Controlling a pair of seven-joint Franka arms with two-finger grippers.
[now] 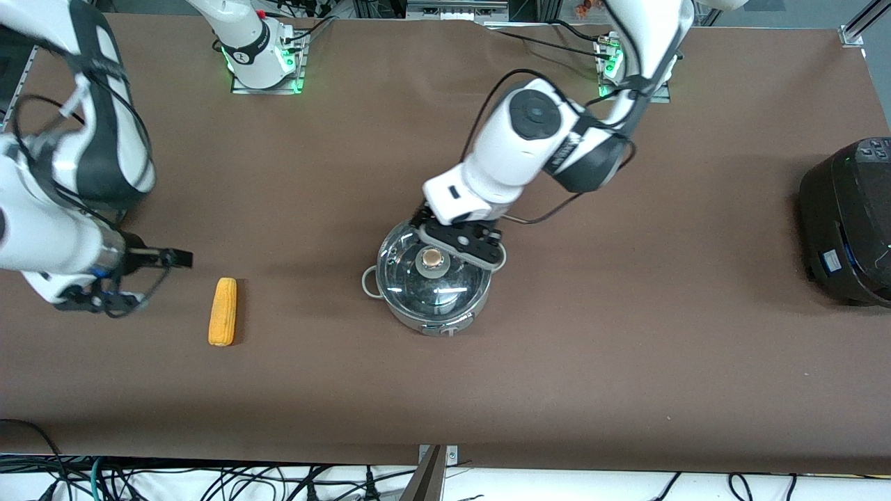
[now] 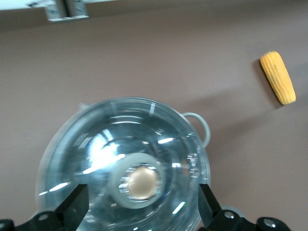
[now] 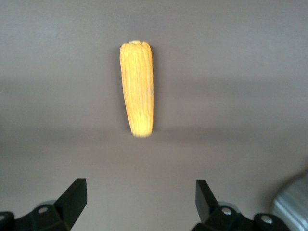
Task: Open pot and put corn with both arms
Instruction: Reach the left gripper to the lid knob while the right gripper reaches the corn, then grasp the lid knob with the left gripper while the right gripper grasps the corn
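Note:
The shiny steel pot (image 1: 431,306) stands mid-table with its glass lid (image 1: 445,289) on, copper knob (image 1: 433,259) on top. My left gripper (image 1: 457,245) hovers open just above the lid. In the left wrist view its fingers (image 2: 72,207) stand wide on either side of the knob (image 2: 142,183), not touching it. The yellow corn (image 1: 223,311) lies on the table toward the right arm's end; it also shows in the left wrist view (image 2: 278,77). My right gripper (image 1: 150,278) is open and empty beside the corn (image 3: 137,89), its fingers (image 3: 74,197) short of the cob.
A large black appliance (image 1: 849,223) stands at the left arm's end of the table. One pot side handle (image 1: 369,282) points toward the corn. The brown table cover (image 1: 557,362) ends at the edge nearest the front camera, with cables below.

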